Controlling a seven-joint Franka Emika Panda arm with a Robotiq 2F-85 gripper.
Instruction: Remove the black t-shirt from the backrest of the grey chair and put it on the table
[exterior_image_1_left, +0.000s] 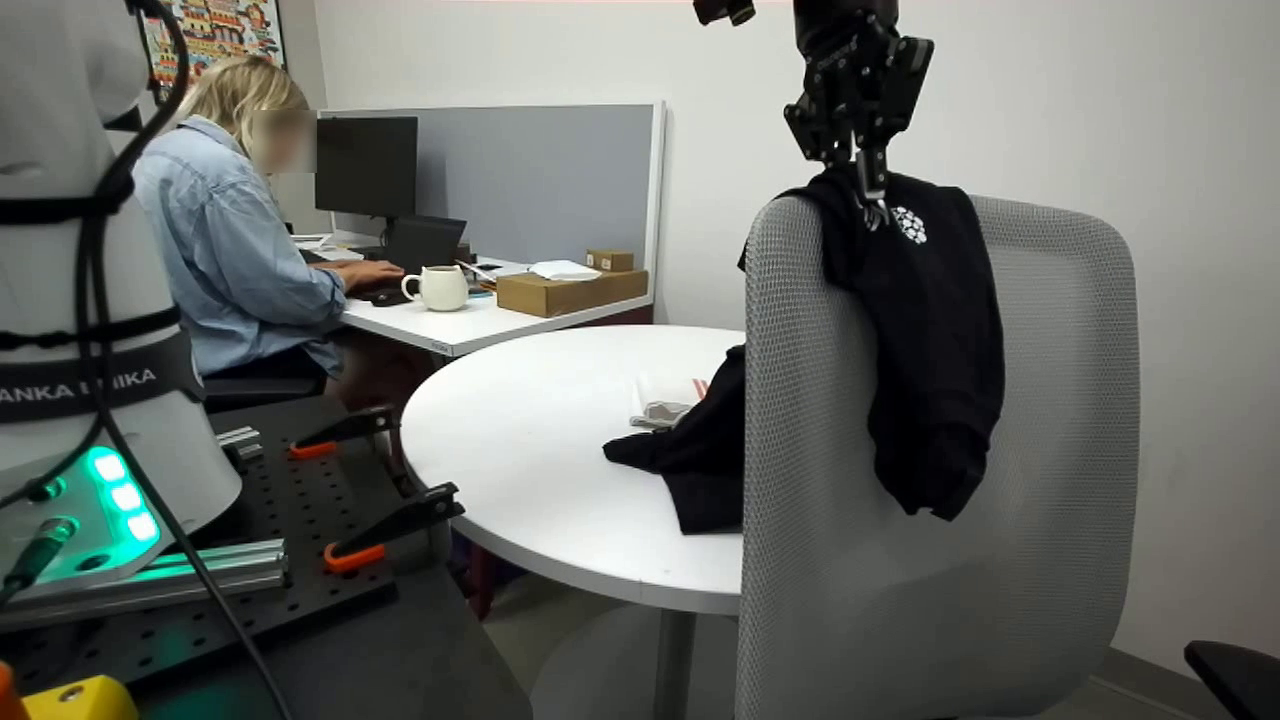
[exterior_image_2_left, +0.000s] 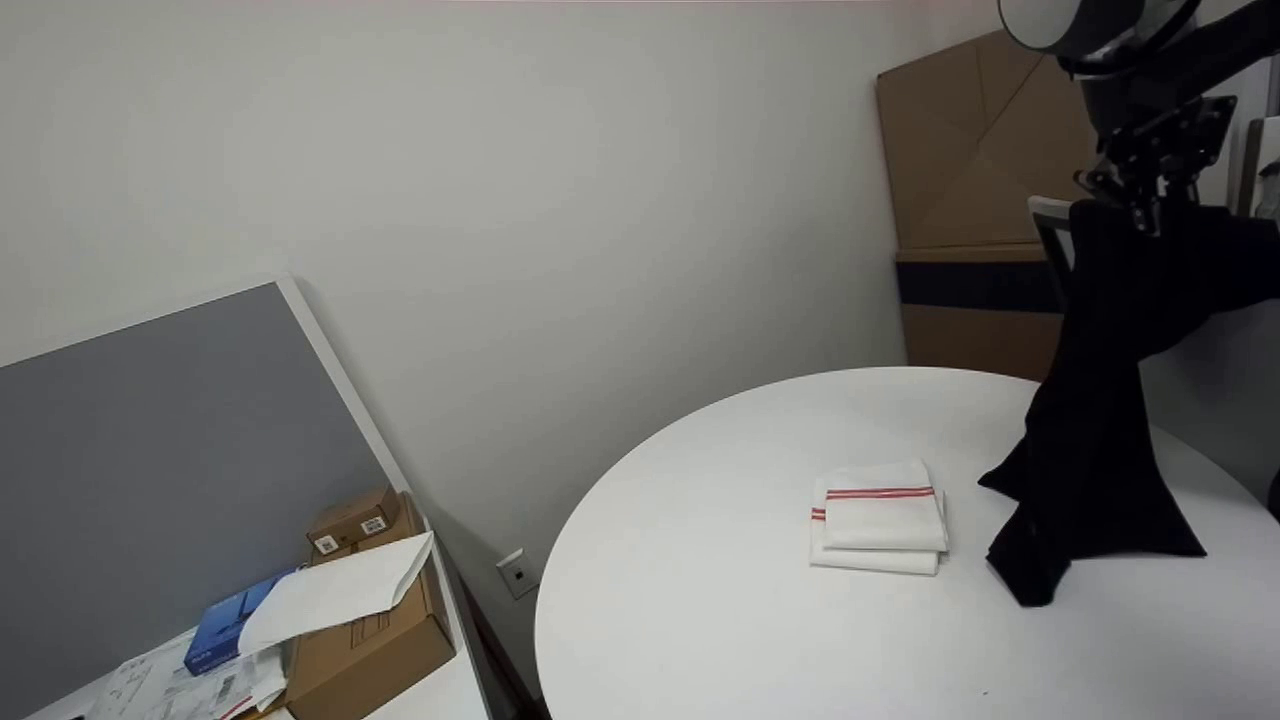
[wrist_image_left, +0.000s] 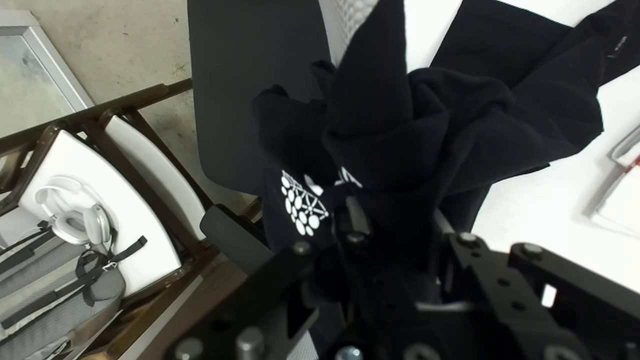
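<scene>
The black t-shirt (exterior_image_1_left: 940, 350) hangs over the top of the grey chair's backrest (exterior_image_1_left: 1070, 400), its white logo on the outer side. Its other end lies on the white round table (exterior_image_1_left: 540, 430), as also seen in an exterior view (exterior_image_2_left: 1110, 350). My gripper (exterior_image_1_left: 858, 190) points down at the top of the backrest, over the shirt. In the wrist view, the gripper's fingers (wrist_image_left: 400, 220) stand somewhat apart with dark fabric of the shirt (wrist_image_left: 380, 130) between them. Black fingers against black cloth hide whether the fabric is pinched.
A folded white cloth with red stripes (exterior_image_2_left: 880, 520) lies on the table beside the shirt's end. A desk with a mug (exterior_image_1_left: 440, 288) and cardboard box (exterior_image_1_left: 570, 292) stands behind, with a seated person. Large cardboard (exterior_image_2_left: 985, 150) leans near the arm. Headphones (wrist_image_left: 75, 215) show in the wrist view.
</scene>
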